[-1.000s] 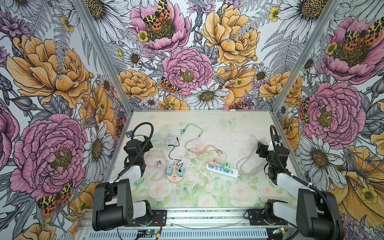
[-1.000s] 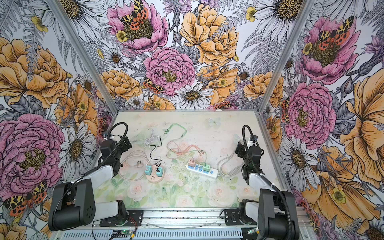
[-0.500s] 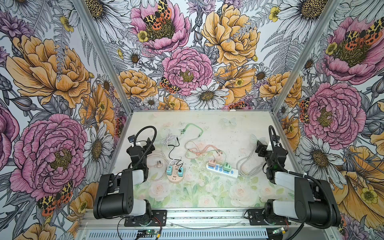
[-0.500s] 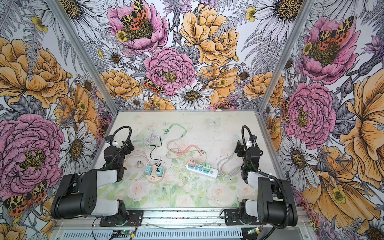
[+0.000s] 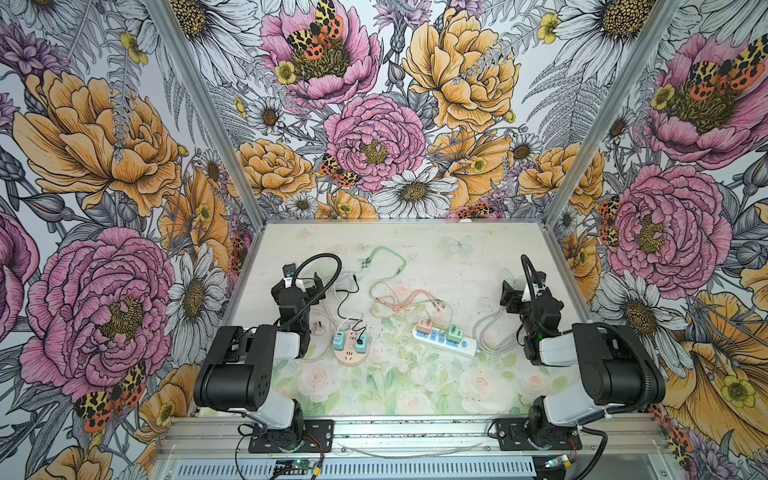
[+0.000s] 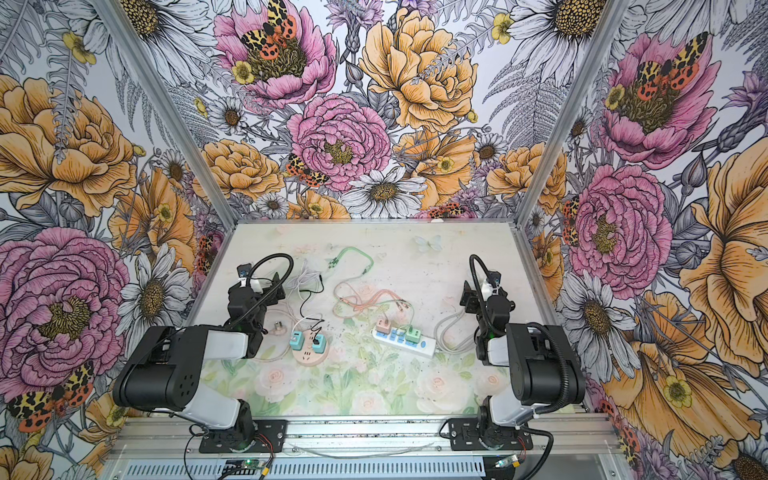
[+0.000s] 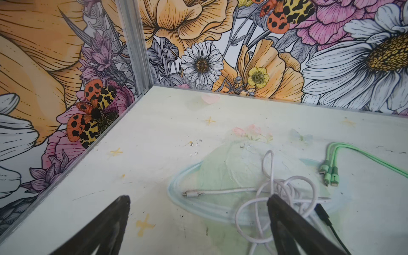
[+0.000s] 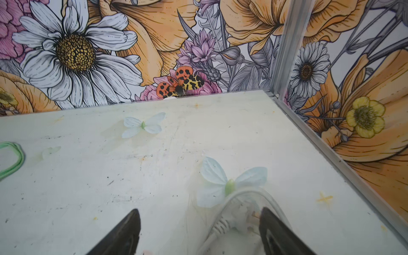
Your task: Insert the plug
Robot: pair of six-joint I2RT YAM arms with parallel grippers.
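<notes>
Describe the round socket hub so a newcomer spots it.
On the pale floral tabletop, look left of centre: the round peach-pink socket hub. Unlike the long white power strip to its right, it is a disc carrying two teal adapters.

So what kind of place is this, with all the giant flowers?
Probably a robot practice booth, not a home. Two black-and-white robot arms are bolted to a silver metal rail, flower-printed wall panels box in a table, and a long white power strip lies among loose cables.
</notes>
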